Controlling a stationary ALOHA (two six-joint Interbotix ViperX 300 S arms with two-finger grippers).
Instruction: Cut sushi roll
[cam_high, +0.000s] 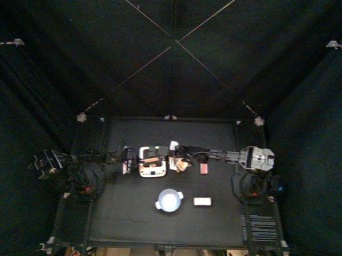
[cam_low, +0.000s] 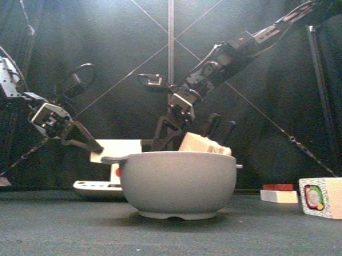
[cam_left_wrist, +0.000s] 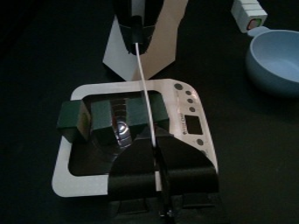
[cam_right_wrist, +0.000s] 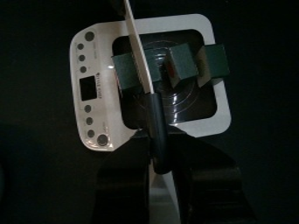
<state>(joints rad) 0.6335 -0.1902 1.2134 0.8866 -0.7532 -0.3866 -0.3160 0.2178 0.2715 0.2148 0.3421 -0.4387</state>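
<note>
Under the right gripper (cam_right_wrist: 163, 179), sushi roll (cam_right_wrist: 163, 66) on toy cooktop.

A pale grey bowl (cam_low: 182, 183) sits large in front on the dark surface (cam_low: 80, 228). Behind it, two black arms hang down over a white board (cam_low: 96, 186). A small box (cam_low: 319, 197) stands far right.

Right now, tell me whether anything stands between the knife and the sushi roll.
Nothing visible does. The right gripper holds the knife with its blade directly across the sushi roll on the white toy cooktop; the bowl stands off to the side.
</note>
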